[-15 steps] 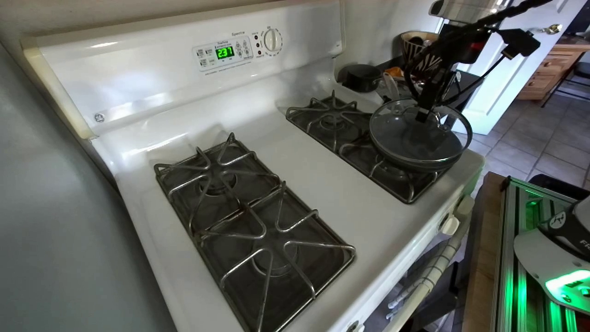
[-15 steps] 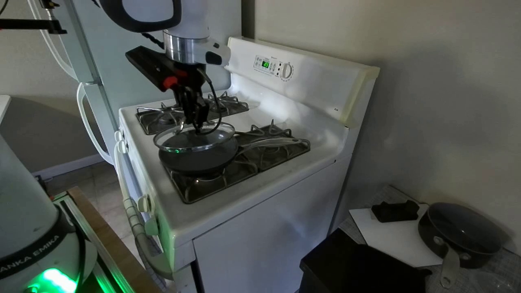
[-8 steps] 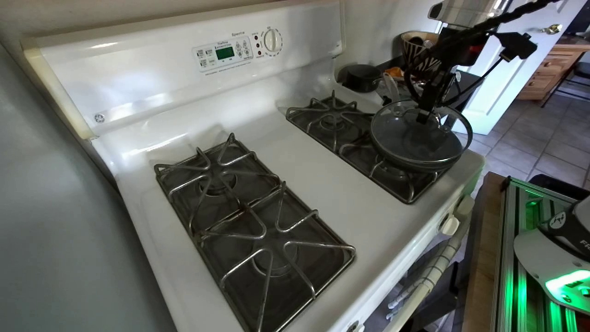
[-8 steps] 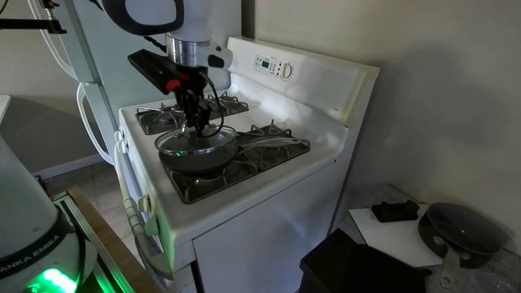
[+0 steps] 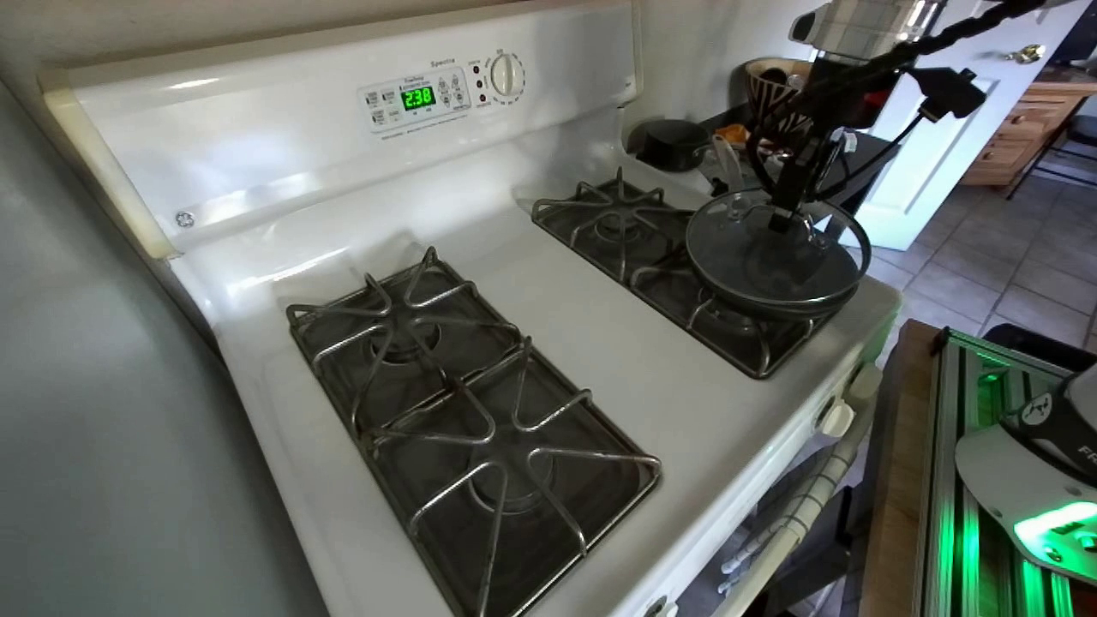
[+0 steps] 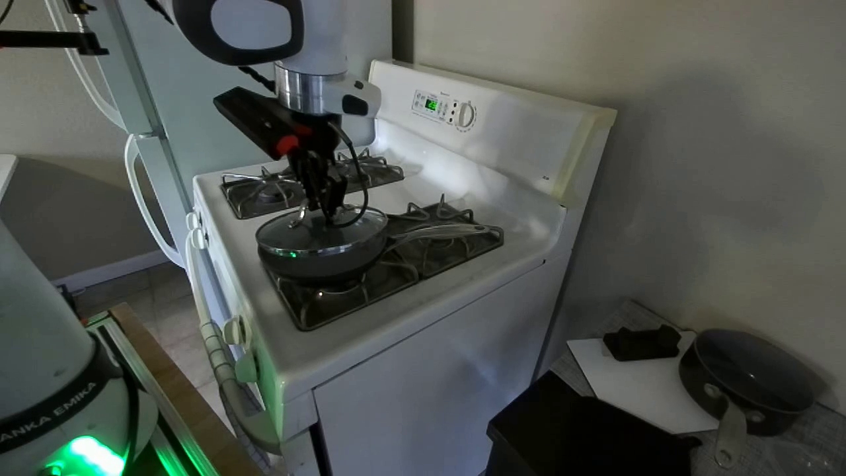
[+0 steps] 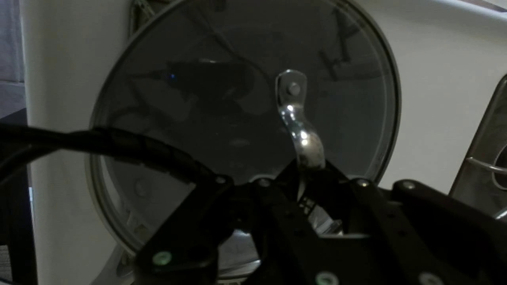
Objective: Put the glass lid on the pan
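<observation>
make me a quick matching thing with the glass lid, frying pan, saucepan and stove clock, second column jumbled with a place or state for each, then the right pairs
Column one
1. glass lid
2. frying pan
3. saucepan
4. stove clock

Column two
A. lit up green
B. off the stove, at its side
C. gripped by its metal handle in the jaws
D. on the stove, directly beneath the glass

Right pairs
1-C
2-D
3-B
4-A
</observation>
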Motion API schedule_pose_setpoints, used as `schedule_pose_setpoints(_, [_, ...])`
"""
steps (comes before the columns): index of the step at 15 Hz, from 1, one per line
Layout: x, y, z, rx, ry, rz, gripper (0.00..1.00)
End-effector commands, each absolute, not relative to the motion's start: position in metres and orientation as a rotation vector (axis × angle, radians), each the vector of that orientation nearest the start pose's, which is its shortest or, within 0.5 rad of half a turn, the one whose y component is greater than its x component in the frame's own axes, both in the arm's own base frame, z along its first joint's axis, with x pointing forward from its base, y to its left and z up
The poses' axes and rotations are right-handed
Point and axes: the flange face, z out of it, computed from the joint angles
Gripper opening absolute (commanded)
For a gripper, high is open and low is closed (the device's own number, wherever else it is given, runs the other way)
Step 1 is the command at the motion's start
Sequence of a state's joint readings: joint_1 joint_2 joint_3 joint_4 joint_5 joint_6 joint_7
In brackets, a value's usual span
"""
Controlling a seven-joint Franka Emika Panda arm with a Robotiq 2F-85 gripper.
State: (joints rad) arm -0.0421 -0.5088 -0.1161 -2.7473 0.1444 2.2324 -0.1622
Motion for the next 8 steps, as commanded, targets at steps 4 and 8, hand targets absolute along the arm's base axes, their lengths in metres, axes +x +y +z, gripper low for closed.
schedule_pose_setpoints(4, [0.3577, -0.0511, 0.3658, -2.973, 0.084, -0.038, 0.0])
schedule_pose_setpoints(8, [0.3579, -0.0519, 0.3643, -2.982, 0.085, -0.032, 0.0])
